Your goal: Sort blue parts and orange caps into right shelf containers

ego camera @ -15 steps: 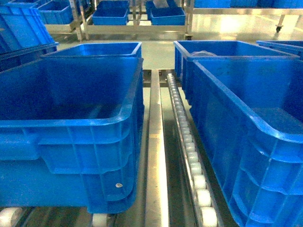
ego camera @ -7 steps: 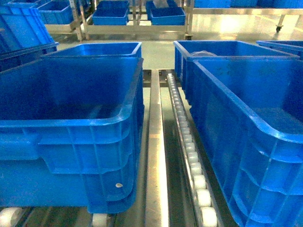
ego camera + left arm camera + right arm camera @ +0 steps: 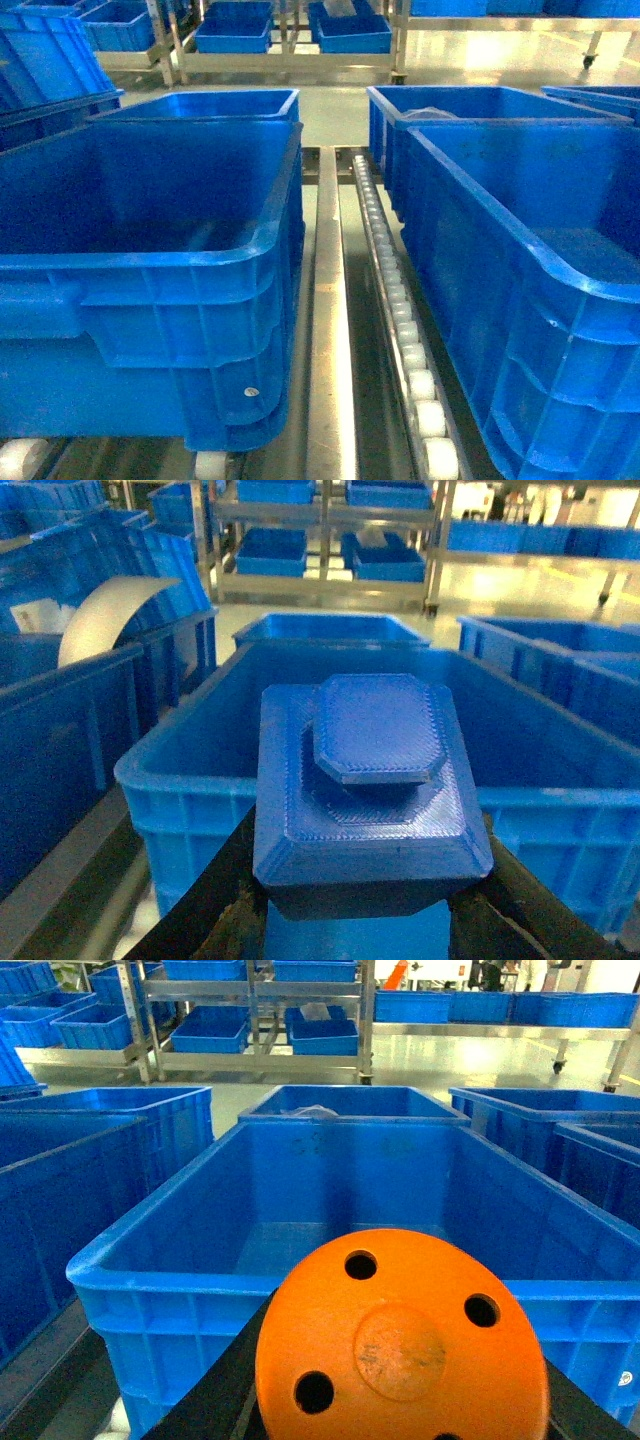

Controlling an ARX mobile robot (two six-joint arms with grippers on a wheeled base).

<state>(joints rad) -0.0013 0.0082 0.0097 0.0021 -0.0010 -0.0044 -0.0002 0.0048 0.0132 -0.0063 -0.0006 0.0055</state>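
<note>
A blue part (image 3: 370, 790), a square stepped block with an octagonal top, sits between the dark fingers of my left gripper (image 3: 370, 905), which is shut on it. It hangs just before the near rim of a deep blue crate (image 3: 190, 775). In the right wrist view my right gripper (image 3: 400, 1405) is shut on a round orange cap (image 3: 400, 1345) with several holes, held in front of another deep blue crate (image 3: 170, 1270). The head view shows neither gripper, only the right shelf containers: a large crate at left (image 3: 150, 262) and one at right (image 3: 500, 225).
A steel rail and a white roller track (image 3: 400, 320) run between the two near crates. More blue crates stand behind them (image 3: 470, 95) and on metal racks (image 3: 235, 35) at the back. A pale curved sheet (image 3: 105, 615) lies in a bin at far left.
</note>
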